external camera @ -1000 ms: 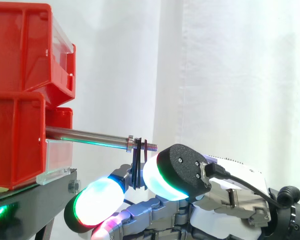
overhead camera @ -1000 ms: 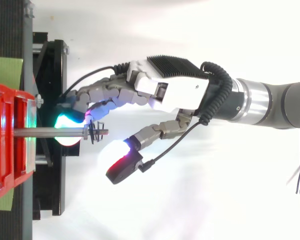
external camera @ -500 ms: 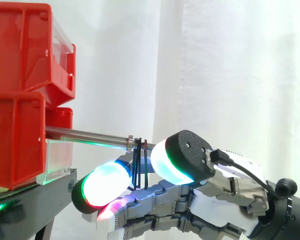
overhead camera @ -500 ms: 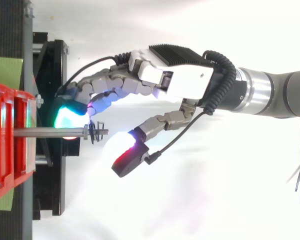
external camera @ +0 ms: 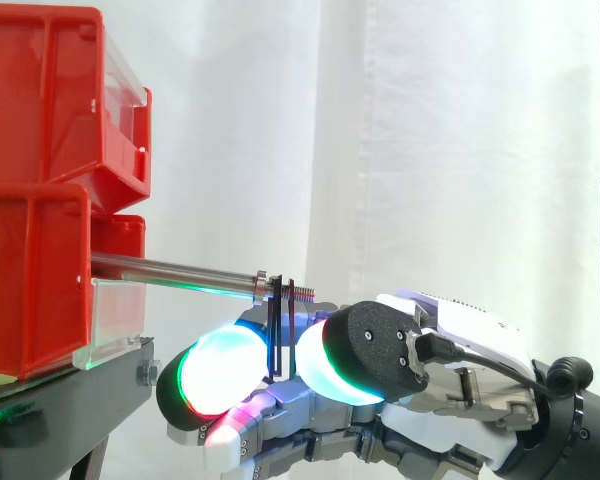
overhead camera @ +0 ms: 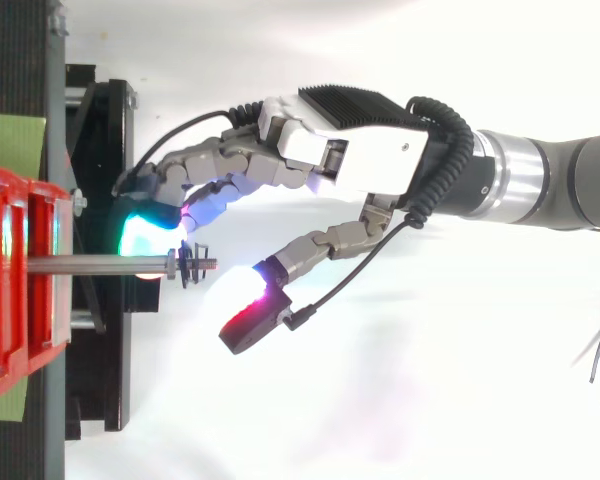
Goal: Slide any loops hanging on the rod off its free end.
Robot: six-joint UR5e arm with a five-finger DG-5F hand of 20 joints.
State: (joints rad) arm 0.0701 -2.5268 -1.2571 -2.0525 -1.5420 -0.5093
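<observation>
Near the free end of the rod (external camera: 180,273), just short of its threaded tip, I see the dark loops (external camera: 276,330) hanging, so nothing has come off yet. My hand (overhead camera: 350,160) sits below and beside them, loosely spread and holding nothing. One glowing fingertip (external camera: 216,372) is on the side toward the red bins (external camera: 40,200), the thumb pad (external camera: 325,362) on the outer side. I judge the whole slide remains.
</observation>
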